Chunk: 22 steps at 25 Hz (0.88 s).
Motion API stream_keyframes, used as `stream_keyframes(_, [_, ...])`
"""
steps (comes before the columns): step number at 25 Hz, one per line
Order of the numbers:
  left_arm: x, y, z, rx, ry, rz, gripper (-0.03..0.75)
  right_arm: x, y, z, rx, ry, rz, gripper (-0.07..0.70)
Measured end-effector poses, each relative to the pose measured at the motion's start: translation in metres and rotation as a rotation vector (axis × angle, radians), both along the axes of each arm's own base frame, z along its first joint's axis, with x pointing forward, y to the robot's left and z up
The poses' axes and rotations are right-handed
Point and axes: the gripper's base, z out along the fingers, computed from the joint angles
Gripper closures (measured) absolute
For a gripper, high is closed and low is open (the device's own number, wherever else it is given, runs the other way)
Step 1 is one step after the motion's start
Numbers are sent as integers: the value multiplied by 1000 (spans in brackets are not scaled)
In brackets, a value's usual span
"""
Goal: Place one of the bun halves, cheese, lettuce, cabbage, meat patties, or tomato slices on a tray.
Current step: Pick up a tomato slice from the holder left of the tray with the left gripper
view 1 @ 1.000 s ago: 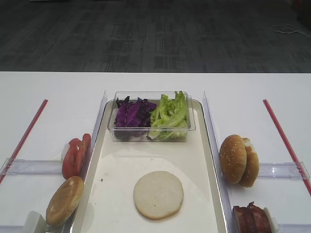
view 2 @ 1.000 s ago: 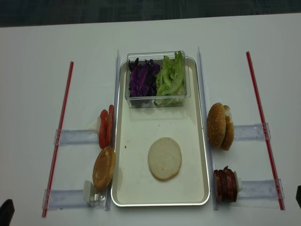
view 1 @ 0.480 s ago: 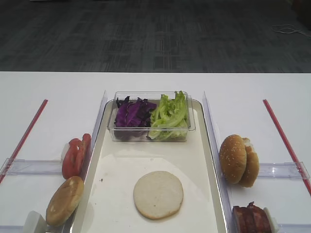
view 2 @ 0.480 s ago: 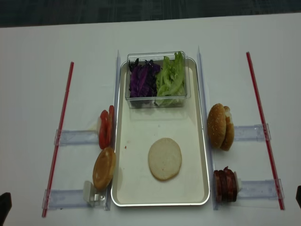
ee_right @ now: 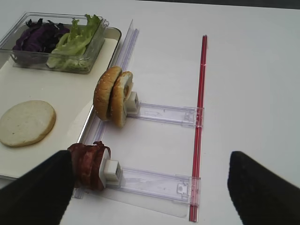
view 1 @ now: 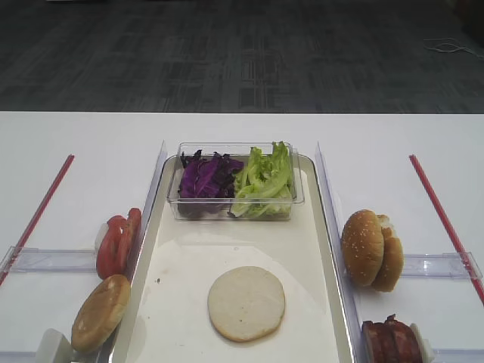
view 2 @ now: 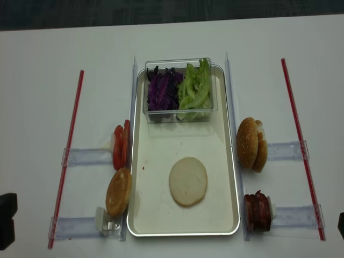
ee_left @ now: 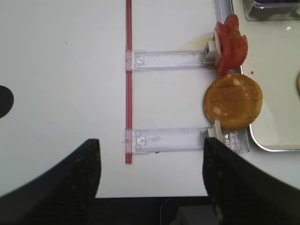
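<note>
I see both grippers wide and empty; tomato slices (ee_left: 230,44) look soft, slippery, so I'd pinch the faces.

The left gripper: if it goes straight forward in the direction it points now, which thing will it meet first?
Probably the clear holder rail lying between the open left gripper's fingers, just ahead. The smooth bun half leaning at the rail's end sits off to the side, beside the tray. Depth is uncertain.

tray (view 2: 231,161): tub (view 2: 178,110) far end, bun disc (view 2: 188,181) near | tomato slices (view 2: 119,146) left | meat patties (view 2: 258,212) right
</note>
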Motion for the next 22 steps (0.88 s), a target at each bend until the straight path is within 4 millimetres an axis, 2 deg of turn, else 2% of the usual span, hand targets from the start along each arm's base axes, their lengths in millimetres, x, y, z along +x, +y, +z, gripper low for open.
stream_keyframes(5, [16, -4, 0, -31, 71, -11, 243, 0, 0, 0, 2, 0, 1, -22])
stream_keyframes(14, [59, -11, -7, -54, 234, -17, 243, 0, 0, 0, 2, 0, 1, -22])
stream_keyframes(22, [89, -13, -5, -49, 299, -15, 258, 0, 0, 0, 2, 0, 1, -22])
